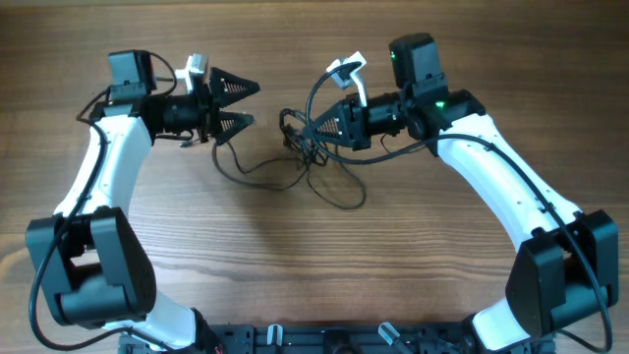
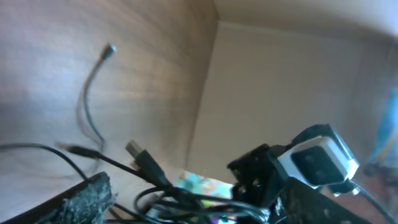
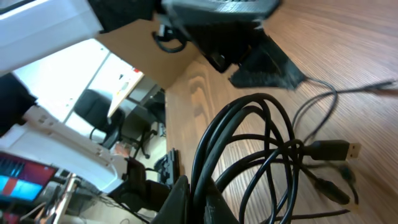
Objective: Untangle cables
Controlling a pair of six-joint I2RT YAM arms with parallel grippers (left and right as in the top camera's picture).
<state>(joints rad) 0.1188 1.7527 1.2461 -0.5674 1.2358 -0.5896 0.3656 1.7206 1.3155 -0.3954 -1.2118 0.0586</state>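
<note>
The light-brown wooden tabletop point(image 1: 314, 275) fills the overhead view, and 2 white-and-black robot arms come up from its near side and bend inward. The left arm point(image 1: 93, 177) runs up the left side, folds at the elbow and holds its wrist level, pointing toward the middle. The right arm point(image 1: 511, 187) mirrors it from the right, its wrist pointing left and tipped slightly down. The 2 wrists face each other across a gap in the upper middle of the tabletop.

The left jaws are spread wide, 1 finger point(image 1: 239, 87) above the other in the overhead view, with nothing seen between them. The right jaws are pressed together on the thin black cables point(image 1: 307, 157), pinching several looped strands at the lower edge of the right wrist view.

The tangle lies between the wrists and just below them, closer to the right jaws. 1 strand trails left to a spot beneath the left jaws. Bare wood stretches wide below the tangle and in a narrower band above both wrists. A black USB plug with a silver tip point(image 3: 339, 150) lies free just beside the loops
</note>
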